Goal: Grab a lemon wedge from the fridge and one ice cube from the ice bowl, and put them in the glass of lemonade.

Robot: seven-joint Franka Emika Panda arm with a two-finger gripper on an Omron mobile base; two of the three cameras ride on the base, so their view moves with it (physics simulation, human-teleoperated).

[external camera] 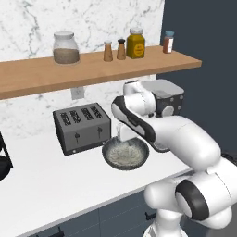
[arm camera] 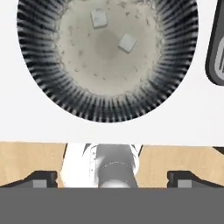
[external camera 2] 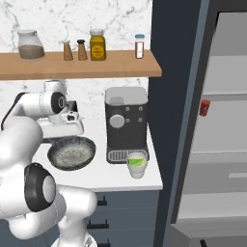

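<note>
The ice bowl (arm camera: 109, 109) is a dark ribbed bowl with a speckled whitish inside; it also shows on the white counter (external camera: 126, 155) (external camera 2: 71, 153). Two ice cubes (arm camera: 99, 18) (arm camera: 127, 42) lie in its middle. My gripper (arm camera: 112, 178) hangs open above the bowl's rim, with nothing between its fingertips (arm camera: 43, 178). The glass of lemonade (external camera 2: 137, 169) stands in front of the coffee machine, to the right of the bowl. A yellow-green patch at its mouth looks like the lemon wedge (external camera 2: 137, 160). The fridge (external camera 2: 226, 144) stands open at the right, its light shelves showing.
A grey toaster (external camera: 82, 127) sits just left of the bowl, and the coffee machine (external camera 2: 126, 123) just right of it. A wooden shelf (external camera: 92, 69) with jars and shakers hangs low over the counter. A small red item (external camera 2: 205, 107) sits at the fridge's door edge.
</note>
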